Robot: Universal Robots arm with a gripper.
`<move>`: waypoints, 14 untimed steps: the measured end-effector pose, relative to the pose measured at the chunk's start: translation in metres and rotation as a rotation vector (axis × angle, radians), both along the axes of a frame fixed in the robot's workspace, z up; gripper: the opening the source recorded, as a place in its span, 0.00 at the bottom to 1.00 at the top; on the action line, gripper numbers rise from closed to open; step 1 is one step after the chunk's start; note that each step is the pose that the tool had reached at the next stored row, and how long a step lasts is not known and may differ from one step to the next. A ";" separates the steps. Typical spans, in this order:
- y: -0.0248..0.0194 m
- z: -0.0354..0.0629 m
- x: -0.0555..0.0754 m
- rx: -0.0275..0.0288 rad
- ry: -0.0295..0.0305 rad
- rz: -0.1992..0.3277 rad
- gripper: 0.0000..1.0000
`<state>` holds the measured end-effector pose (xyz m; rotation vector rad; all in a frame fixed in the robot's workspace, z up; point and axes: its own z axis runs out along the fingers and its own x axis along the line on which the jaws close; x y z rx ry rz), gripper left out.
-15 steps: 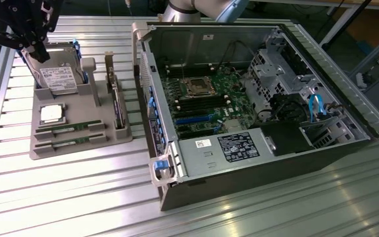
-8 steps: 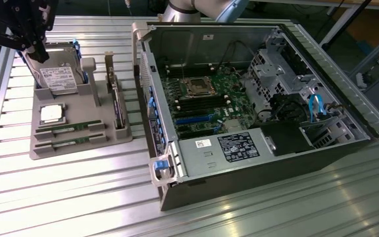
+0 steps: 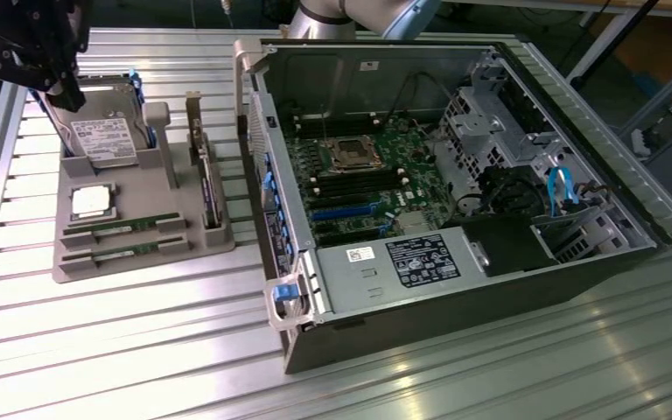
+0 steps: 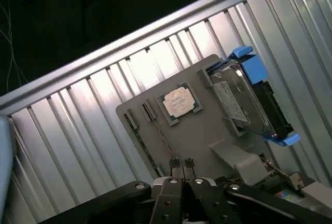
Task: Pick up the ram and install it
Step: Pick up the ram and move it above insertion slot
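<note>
Two ram sticks lie in slots at the near end of the grey parts tray [image 3: 196, 241]: one ram stick [image 3: 122, 229] and a second ram stick [image 3: 122, 253] just in front of it, both thin and green. My gripper [image 3: 67, 94] hangs high over the tray's far end, above the hard drive [image 3: 105, 136], well away from the ram. In the wrist view my gripper [image 4: 180, 164] has its two fingers slightly apart with nothing between them, above the tray [image 4: 207, 130]. The open computer case [image 3: 453, 201] shows the motherboard's dark memory slots [image 3: 339, 182].
The tray also holds a silver-topped CPU [image 3: 91, 201] and an upright expansion card [image 3: 204, 175]. The hard drive [image 4: 244, 99] has blue side rails. The case wall [image 3: 260, 140] stands right beside the tray. Ribbed metal tabletop [image 3: 137, 350] lies in front.
</note>
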<state>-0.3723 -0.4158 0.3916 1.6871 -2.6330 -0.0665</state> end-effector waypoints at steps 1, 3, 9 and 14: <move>0.0000 0.0000 0.000 0.0000 0.0000 0.023 0.10; 0.0000 0.0000 0.000 0.0000 0.0000 0.055 0.10; 0.0000 0.0000 0.000 0.0000 0.0000 0.167 0.10; 0.0000 0.0000 0.000 0.0000 0.0000 0.317 0.10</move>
